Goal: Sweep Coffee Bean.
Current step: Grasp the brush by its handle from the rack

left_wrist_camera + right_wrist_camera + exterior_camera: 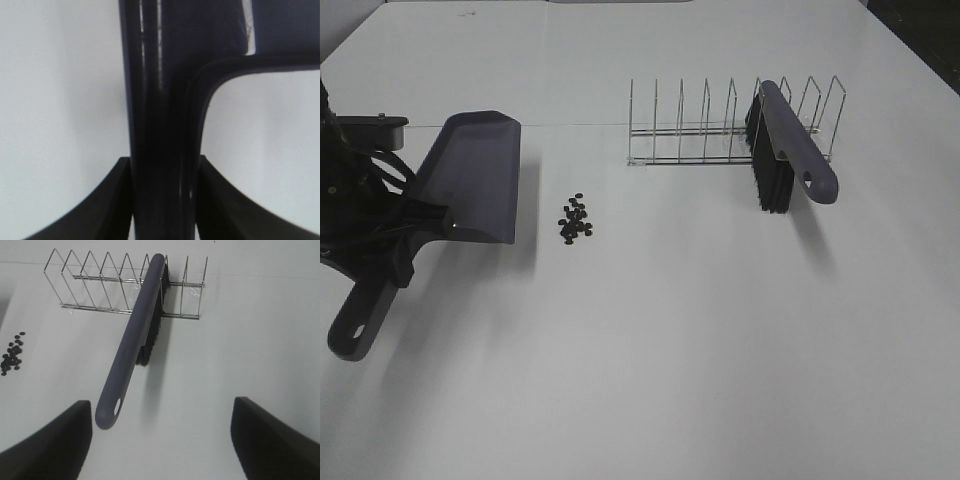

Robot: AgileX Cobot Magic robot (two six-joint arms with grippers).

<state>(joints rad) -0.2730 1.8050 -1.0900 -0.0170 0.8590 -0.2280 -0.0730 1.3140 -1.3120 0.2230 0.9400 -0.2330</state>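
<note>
I see the whole table [670, 380] from high up, looking down. Left wrist crowds the dustpan handle [160, 125] — right wrist, farther back, shares the brush [132, 340] and rack [100, 278] with overhead.

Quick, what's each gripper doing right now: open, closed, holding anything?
Left gripper: closed on the handle of the grey-purple plastic dustpan.
Right gripper: open, holding nothing; the grey-purple long-handled brush sits apart from it.

The coffee bean cluster [575, 220] lies just beside the dustpan [475, 175].

Glossy plastic dustpan [475, 175], metal wire rack [680, 131]
</note>
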